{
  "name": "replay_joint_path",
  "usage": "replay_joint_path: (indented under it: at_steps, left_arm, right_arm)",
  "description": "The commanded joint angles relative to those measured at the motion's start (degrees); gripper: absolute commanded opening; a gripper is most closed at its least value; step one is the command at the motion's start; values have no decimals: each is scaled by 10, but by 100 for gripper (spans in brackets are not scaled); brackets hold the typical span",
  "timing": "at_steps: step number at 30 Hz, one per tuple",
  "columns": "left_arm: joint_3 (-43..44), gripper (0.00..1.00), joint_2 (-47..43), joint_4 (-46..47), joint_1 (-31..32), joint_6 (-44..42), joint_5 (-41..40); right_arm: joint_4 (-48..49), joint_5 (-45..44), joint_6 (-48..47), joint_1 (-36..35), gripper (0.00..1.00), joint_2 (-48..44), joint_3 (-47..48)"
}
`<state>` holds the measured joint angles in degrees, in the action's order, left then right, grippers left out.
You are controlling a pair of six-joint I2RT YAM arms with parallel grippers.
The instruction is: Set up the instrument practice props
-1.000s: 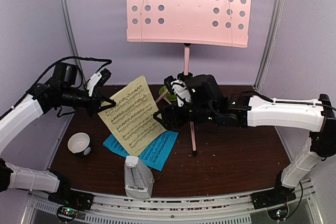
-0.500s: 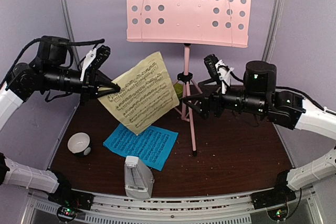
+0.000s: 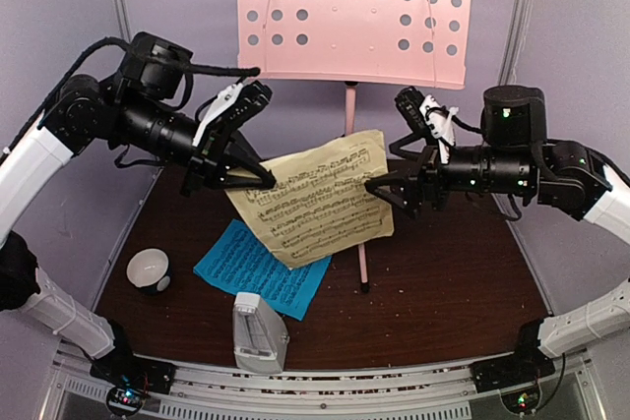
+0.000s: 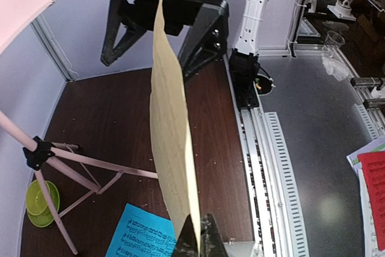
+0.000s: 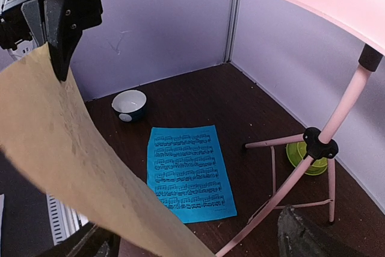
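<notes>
The yellow sheet-music page hangs in the air in front of the pink music stand's pole. My left gripper is shut on its left edge; the left wrist view shows the page edge-on, rising from the pinched fingertips. My right gripper is open at the page's right edge, and the page crosses the gap by its left finger. The blue page lies flat on the table. The metronome stands at the near edge. The stand's panel is at the back.
A small white-and-black bowl sits at the left of the table. A green bowl lies by the stand's tripod legs. The stand's pole rises just left of my right gripper. Walls close in the back and sides.
My left gripper has carried the yellow page rightward and turned it nearly level. The right arm rose off the table, then moved right to the page's right edge.
</notes>
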<state>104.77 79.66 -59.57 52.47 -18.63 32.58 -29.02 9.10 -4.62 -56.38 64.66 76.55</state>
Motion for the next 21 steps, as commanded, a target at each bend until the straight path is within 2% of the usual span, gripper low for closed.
replay_joint_path:
  at_steps: [1, 7, 14, 19, 21]
  left_arm:
    - [36, 0, 13, -15, 18, -2, 18]
    - [59, 0, 38, -15, 24, 28, 22]
    - [88, 0, 70, -13, 29, 62, 39]
    - [99, 0, 80, -6, 29, 80, 57]
    - [98, 1, 78, -6, 29, 80, 60]
  right_arm:
    - [-54, 74, 3, -2, 87, -9, 19]
    - [-48, 169, 38, -20, 63, -29, 11]
    - [-76, 169, 41, -27, 37, -11, 45]
    - [-81, 169, 46, -30, 3, -9, 54]
    - [-79, 167, 46, -30, 0, -18, 51]
